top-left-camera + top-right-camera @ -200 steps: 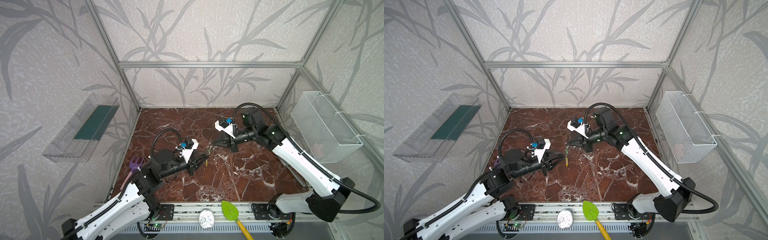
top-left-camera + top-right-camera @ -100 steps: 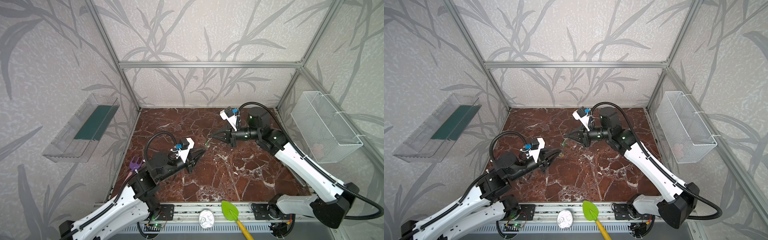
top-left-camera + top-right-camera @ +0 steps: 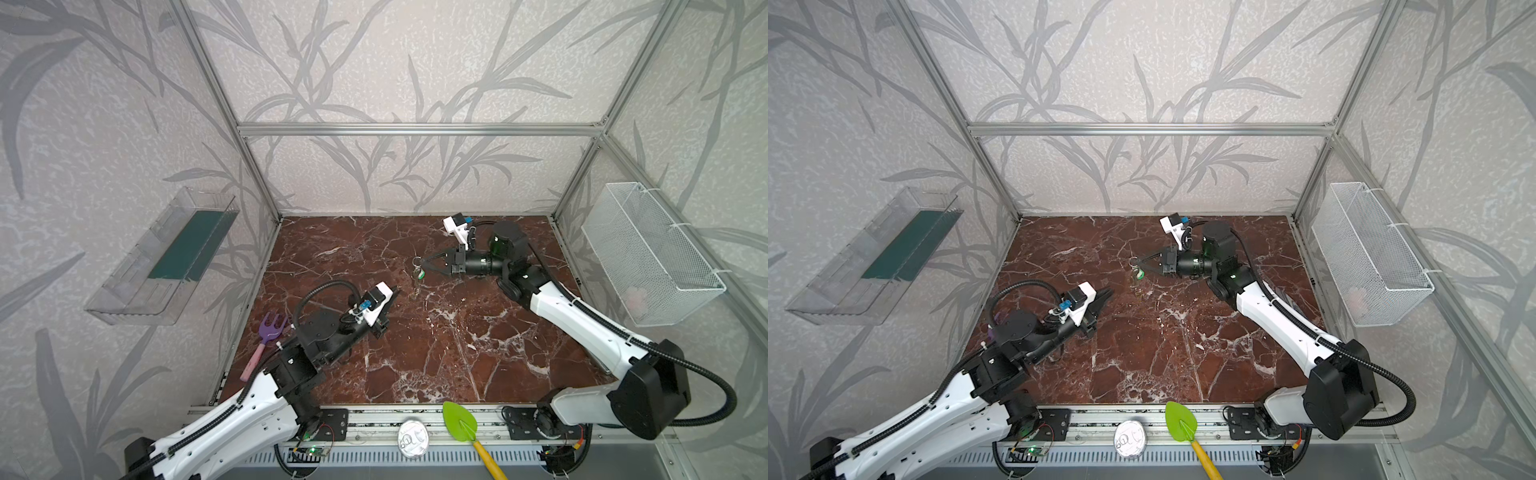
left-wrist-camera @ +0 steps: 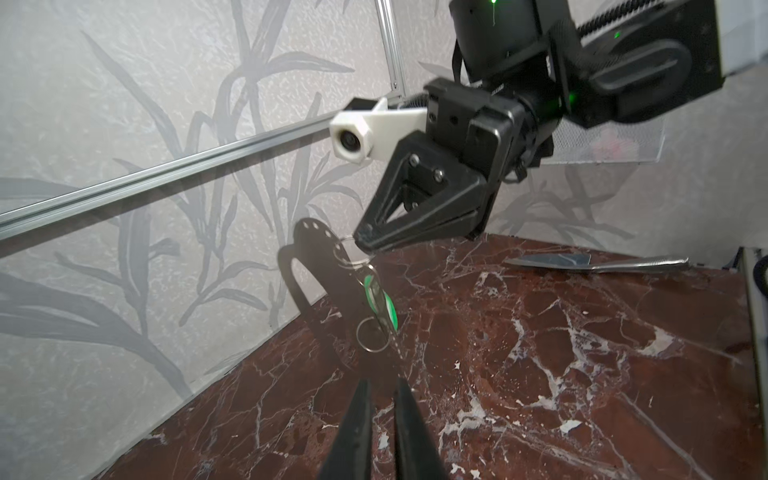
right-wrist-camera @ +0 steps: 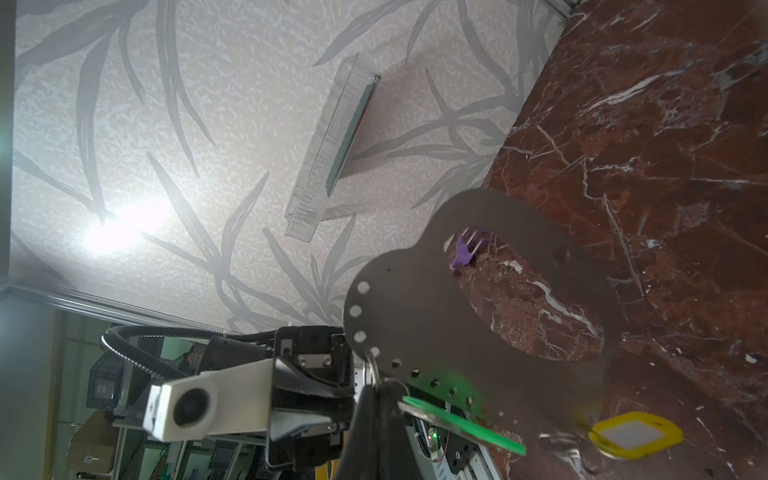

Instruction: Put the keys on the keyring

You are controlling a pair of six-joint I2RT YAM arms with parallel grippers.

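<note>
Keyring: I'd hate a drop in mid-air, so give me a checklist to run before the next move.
1. Right gripper shut on the keyring at its holed edge, held in the air: ok.
2. Green-tagged key hanging from the keyring: ok, apparently.
3. Yellow-tagged key threaded on: cannot tell; its tag shows beside the keyring.
4. Left gripper empty, narrowly open, apart from the keyring: ok.
5. Purple fork toy well off to the side: ok.

Grey leaf-print wallpaper walls all round me, w/ alu frame bars at the far edge. Red-brown marble floor, white veins. Clear plastic shelf on left wall, white wire basket on right. Bright light glare on the wallpaper in my right wrist view.
</note>
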